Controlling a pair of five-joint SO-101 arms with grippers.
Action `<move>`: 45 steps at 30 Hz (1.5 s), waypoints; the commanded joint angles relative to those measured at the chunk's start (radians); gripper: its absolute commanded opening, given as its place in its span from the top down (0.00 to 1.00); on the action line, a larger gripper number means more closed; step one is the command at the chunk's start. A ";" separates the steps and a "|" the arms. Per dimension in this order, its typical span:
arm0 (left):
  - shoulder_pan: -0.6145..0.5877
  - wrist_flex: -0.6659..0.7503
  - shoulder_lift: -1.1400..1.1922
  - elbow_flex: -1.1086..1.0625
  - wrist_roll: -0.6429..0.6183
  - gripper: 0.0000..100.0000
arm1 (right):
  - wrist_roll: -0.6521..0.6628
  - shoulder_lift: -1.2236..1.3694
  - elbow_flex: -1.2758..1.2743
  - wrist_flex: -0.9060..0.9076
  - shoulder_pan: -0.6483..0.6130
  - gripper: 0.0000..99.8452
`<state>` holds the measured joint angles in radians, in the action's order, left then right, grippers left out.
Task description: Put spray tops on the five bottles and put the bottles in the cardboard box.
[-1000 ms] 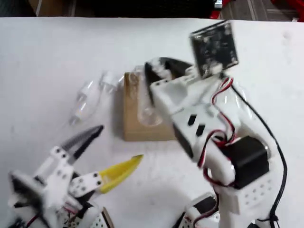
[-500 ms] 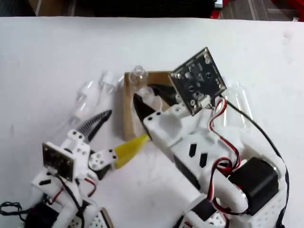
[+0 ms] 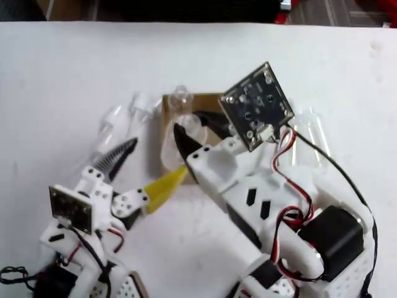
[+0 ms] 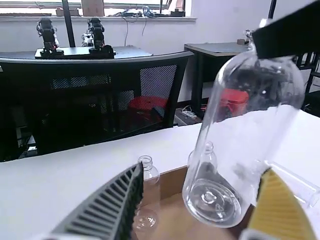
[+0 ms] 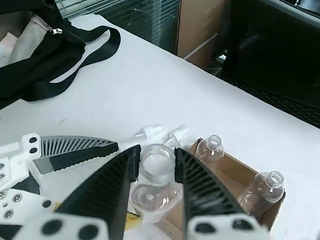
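From above, my right arm (image 3: 248, 186) hides most of the cardboard box (image 3: 208, 102), the spray tops (image 3: 141, 104) at its ten o'clock blur together, and my right claw (image 5: 156, 154) covers the neck of the bottle (image 3: 172, 146).

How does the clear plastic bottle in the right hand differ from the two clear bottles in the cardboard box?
Grip: the held clear plastic bottle is clamped at its neck by the right hand; the two boxed bottles, one and another, are free. Pose: held bottle tilted; boxed bottles upright in the brown cardboard box. Shared: clear, open-necked, uncapped.
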<state>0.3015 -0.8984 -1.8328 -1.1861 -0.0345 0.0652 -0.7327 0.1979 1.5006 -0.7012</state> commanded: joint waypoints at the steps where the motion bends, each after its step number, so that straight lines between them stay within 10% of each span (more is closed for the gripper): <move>1: -0.031 -0.055 0.001 0.009 0.002 0.67 | 0.031 -0.004 -0.014 -0.048 0.024 0.98; 14: -0.309 -0.261 0.001 -0.020 0.002 0.67 | 0.141 -0.005 -0.637 -0.630 0.274 0.98; 24: -0.409 0.041 0.001 -0.382 0.000 0.67 | 0.141 0.008 -0.985 -1.032 0.314 0.98; 45: -0.400 0.069 0.001 -0.446 0.000 0.67 | 0.130 0.297 -0.916 -1.165 0.361 0.98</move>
<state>-0.0928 -0.8631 -1.8236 -1.6372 -0.0345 0.1926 -0.4304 -0.7580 0.3621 -0.3422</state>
